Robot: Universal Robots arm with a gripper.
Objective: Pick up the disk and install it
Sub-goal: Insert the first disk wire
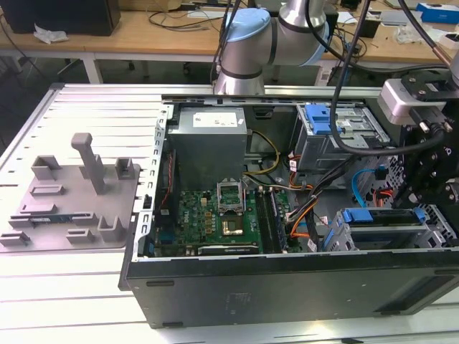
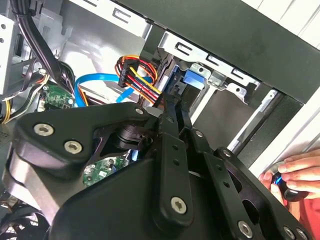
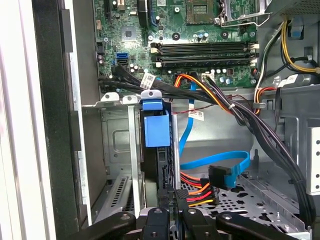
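Where the gripper reaches down into the open computer case, its two black fingers are drawn close together with a thin gap between them. I cannot tell whether they pinch anything.

- Just past the tips: the disk, edge-on, sits in a slot of the grey drive cage. Its blue rail end faces the first wrist view.
- Beside the tips: a black plug with red, orange and yellow wires, close to the disk's near edge.
- A little further on: a flat blue cable loops across the case floor, and a thick bundle of black cables passes over it.
- Beyond the cage: the green circuit board with its long memory slots.
- Outside the case wall, near the gripper's body: a person's hand holds a small dark object.

In the exterior view:
- The arm rises behind the case.
- A big grey metal box stands beyond the circuit board.
- Farthest from the gripper, a grey tray of fixtures lies on the slatted table.
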